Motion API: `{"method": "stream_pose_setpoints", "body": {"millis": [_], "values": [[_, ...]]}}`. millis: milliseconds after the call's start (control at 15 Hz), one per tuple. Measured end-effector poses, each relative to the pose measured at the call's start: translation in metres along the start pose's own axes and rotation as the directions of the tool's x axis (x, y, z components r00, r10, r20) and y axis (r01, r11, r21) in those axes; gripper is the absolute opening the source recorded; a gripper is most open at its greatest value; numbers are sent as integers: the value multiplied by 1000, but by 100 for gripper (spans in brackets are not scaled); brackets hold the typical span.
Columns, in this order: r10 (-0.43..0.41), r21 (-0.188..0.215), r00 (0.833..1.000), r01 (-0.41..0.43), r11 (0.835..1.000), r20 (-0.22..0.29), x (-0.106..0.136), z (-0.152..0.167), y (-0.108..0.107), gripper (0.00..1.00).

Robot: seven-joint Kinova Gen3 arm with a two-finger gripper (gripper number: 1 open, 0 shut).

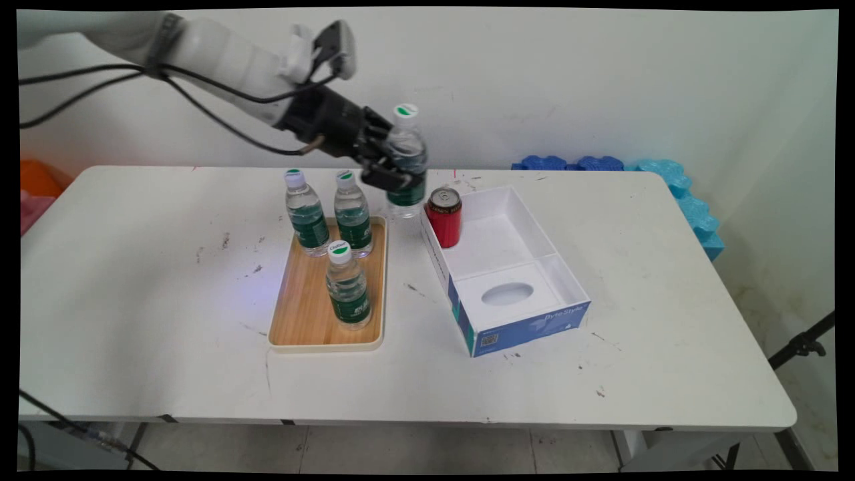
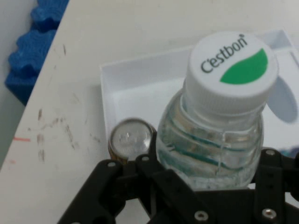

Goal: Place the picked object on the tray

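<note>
My gripper (image 1: 399, 162) is shut on a clear water bottle (image 1: 407, 159) with a green label and a white cap, held upright above the table between the wooden tray (image 1: 308, 314) and the white box (image 1: 528, 235). In the hand view the bottle (image 2: 219, 126) is right of the middle, its cap marked with a green leaf, and the gripper (image 2: 205, 196) grips it around the body. A red can (image 1: 445, 216) stands in the box's far left corner, just right of the held bottle; the can's top (image 2: 131, 137) shows beside the bottle. Three more bottles (image 1: 348, 284) stand on the tray.
The open white box has a blue front wall (image 1: 528, 329) and an oval cut-out inside. Blue foam pieces (image 1: 674, 184) lie along the table's far right edge. An orange thing (image 1: 40, 180) sits off the table's left end.
</note>
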Motion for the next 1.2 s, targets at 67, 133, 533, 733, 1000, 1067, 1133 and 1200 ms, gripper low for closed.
{"method": "stream_pose_setpoints", "body": {"millis": [67,133,533,733,1000,1067,1133,1200], "values": [[4,-9,1000,-4,1000,8,-7,-9,-1,0],[8,-18,1000,-8,1000,16,-13,-17,-2,0],[57,-82,996,-51,995,73,-60,-54,-2,0],[82,-108,991,-71,992,103,-86,-63,1,0],[94,-125,987,-78,989,131,-121,-66,5,0],[94,-131,987,-77,988,133,-128,-65,7,0],[95,-135,987,-77,988,132,-135,-63,9,0],[95,-138,987,-77,987,128,-142,-61,11,0]]}}
